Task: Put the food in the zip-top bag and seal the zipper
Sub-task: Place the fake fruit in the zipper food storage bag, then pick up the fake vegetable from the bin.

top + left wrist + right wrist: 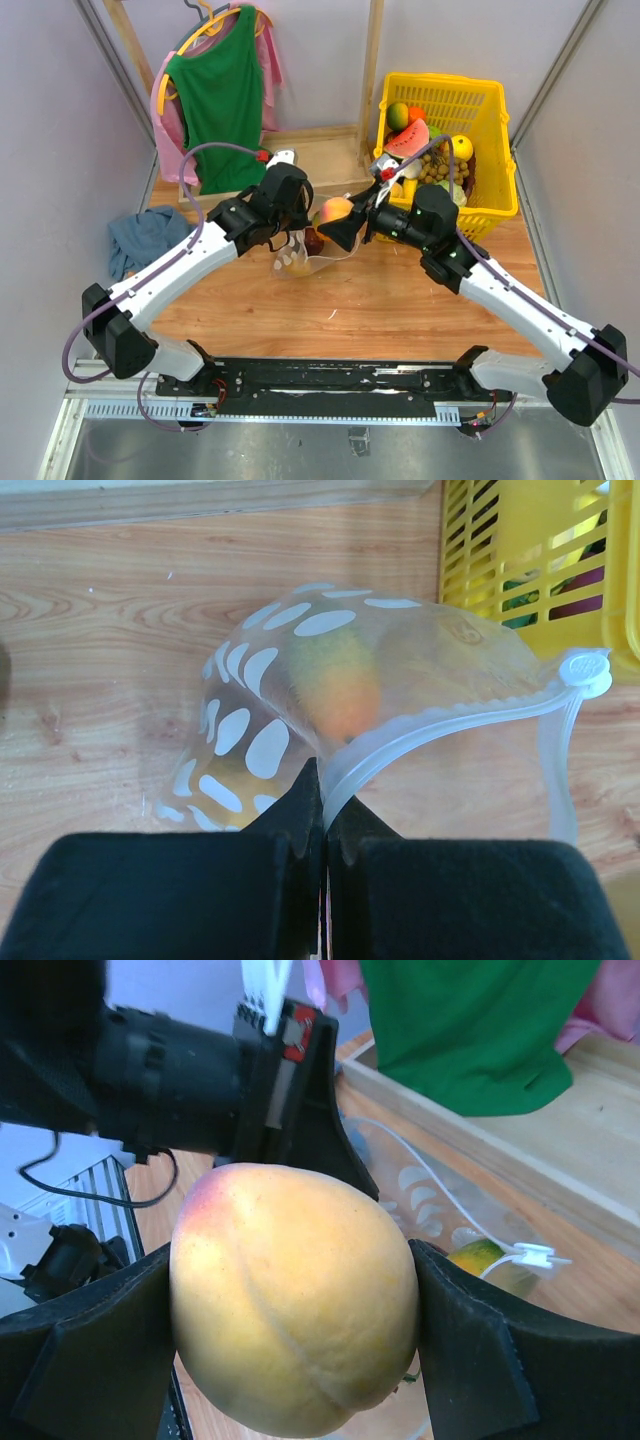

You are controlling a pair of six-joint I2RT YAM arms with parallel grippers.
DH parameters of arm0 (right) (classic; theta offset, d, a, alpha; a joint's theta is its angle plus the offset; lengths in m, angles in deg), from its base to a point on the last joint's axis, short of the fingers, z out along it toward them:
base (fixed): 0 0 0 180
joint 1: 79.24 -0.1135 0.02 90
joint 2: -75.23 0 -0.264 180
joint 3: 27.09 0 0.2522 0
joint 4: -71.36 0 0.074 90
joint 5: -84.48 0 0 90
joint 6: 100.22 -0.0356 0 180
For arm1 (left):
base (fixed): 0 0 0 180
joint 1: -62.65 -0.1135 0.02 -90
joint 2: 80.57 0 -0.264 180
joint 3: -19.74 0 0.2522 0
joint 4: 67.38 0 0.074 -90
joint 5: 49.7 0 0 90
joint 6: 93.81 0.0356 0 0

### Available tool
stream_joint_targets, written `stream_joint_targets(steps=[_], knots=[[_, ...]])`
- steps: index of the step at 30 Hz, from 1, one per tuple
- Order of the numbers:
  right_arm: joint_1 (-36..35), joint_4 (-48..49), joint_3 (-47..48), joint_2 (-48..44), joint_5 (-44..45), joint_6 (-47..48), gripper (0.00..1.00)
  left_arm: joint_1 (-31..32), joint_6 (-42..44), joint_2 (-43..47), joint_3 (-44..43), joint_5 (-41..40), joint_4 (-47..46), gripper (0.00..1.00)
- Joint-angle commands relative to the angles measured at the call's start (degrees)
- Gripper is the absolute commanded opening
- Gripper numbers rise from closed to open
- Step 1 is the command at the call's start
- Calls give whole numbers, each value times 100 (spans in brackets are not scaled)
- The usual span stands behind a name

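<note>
Left end effector point(293, 228), from above: jaws closed tight on the mouth edge of one clear pinkish zip-top bag with white dots point(300, 258), lying on the wooden table point(380, 300) between the two arms. Opposite it, right end effector point(340, 216) spread wide around one yellow-orange round toy fruit with a pink blush point(335, 209), right beside the bag's mouth. Three pieces countable inside the bag: one dark red fruit point(314, 240), one yellowish piece point(294, 264), one green-orange mango. One yellow plastic basket point(500, 150) far right, at least six toy foods in it, partly covered by the right arm, exact count unclear. One blue cloth point(145, 240) at left; one green shirt on a hanger point(220, 100).

Left wrist view: two black fingers point(290, 825) pressed together on the pale zipper strip point(450, 718), one white slider point(585, 672) at its far end. One green-orange mango point(335, 685) blurred through the film; a second yellowish shape low in the bag, too hazy to name. Basket cut off at upper right.

Right wrist view: round fruit filling the gap between two black pads point(90, 1350), touching both, its underside just inside the frame. Behind it, black body of the left end effector, part of the dotted bag, a sliver of mango; the rest hidden by the fruit.
</note>
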Motion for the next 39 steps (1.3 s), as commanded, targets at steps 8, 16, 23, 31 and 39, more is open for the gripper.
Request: stream_joint_targets(steps=[8,16,23,31,39], knots=[[-202,382,-240,568,102,46,81,-49,-99,273,133,122,-281,0],[-197,126,-157,638,147,155,98,-49,-120,290,169,164,-288,0],[-192,-511,139,324,417,404,98,-42,-125,299,200,150,-290,0],[-146,-2177,1053,-12,1694,1163,98,-49,-32,398,268,-69,-248,0],[527,-3722,2266,409,2900,1225,98,-49,23,576,370,-102,-298,0]])
